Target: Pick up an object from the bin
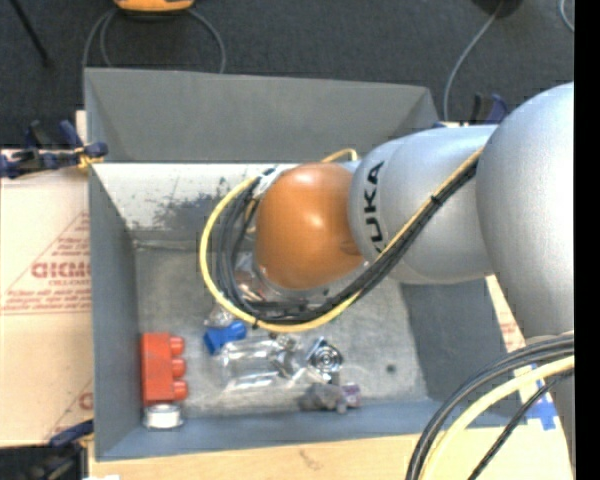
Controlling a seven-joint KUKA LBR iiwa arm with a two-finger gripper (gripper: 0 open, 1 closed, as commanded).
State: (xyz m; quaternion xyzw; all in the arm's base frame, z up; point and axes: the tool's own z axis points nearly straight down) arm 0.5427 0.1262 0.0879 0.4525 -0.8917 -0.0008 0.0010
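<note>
Orange wrist cover (300, 226) hovering over bin (110, 268) centre; grip state beneath it I cannot tell. Blue piece (223, 336) and clear packet (250, 363) lying nearest, at 6 o'clock. I am planning straight descent, clear of red block (163, 366) at 8 o'clock.

1. The silver-grey arm (450, 218) reaches in from the right. Its rounded orange wrist cover (305, 228) hangs over the middle of the grey metal bin (110, 268), with yellow and black cables (212, 253) looped round it.
2. Just on the near side of the cover lie a small blue plastic piece (223, 336), a clear plastic thing (245, 363) and a shiny silver metal piece (323, 356), close together.
3. A small grey-purple thing (330, 396) lies by the near wall.
4. A red plastic block (162, 366) lies in the near left corner, with a round silver cap (162, 417) at its near end.
</note>
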